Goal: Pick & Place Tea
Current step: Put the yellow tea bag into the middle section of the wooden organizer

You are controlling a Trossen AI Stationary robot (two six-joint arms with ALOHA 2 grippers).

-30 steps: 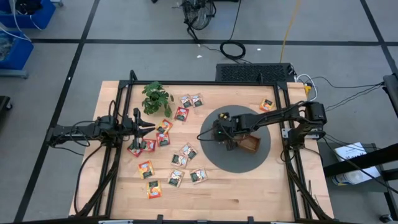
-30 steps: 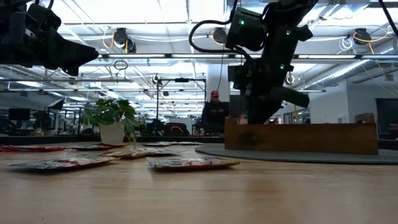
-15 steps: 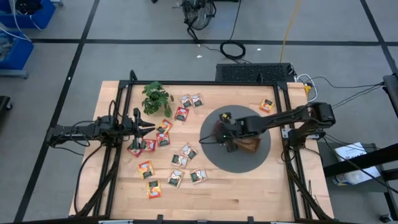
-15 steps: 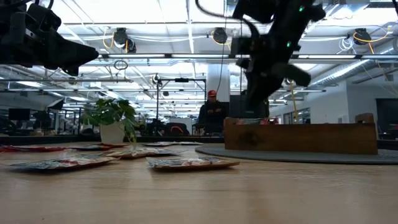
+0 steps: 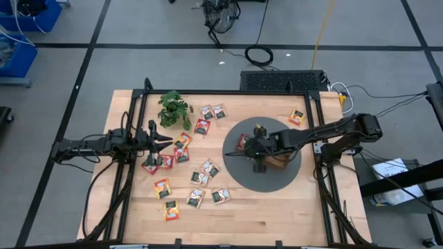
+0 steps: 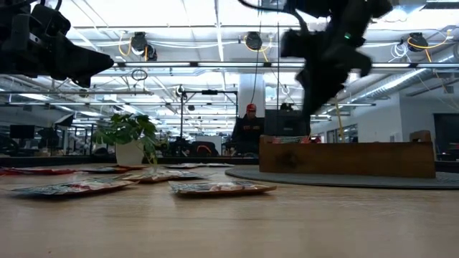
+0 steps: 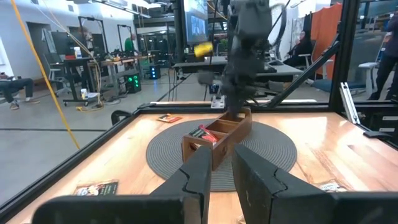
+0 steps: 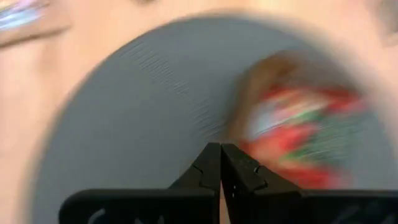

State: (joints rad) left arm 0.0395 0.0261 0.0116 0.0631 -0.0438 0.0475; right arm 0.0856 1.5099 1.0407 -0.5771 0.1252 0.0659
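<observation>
Several tea sachets (image 5: 199, 178), printed red, orange or white-green, lie flat on the left half of the wooden table, and one lies at the far right (image 5: 297, 117). The brown wooden tray (image 5: 280, 160) stands on a round grey mat (image 5: 239, 173); a red sachet (image 5: 242, 143) lies in its left end. My right gripper (image 5: 253, 155) hangs shut above the tray (image 6: 348, 159), holding nothing, its fingertips (image 8: 221, 165) over the mat. My left gripper (image 5: 165, 139) waits level at the table's left with a narrow gap (image 7: 222, 186) between its fingers and nothing in it.
A small leafy plant (image 5: 173, 107) in a white pot stands at the far left of the table. A black frame (image 5: 318, 149) runs round the table top. A person (image 6: 248, 129) stands in the room beyond the far edge.
My right gripper has risen from the tray and drifted a little toward the table's right edge, rolling as it went. It has stayed shut and carries nothing. The tray and sachets lie where they were.
</observation>
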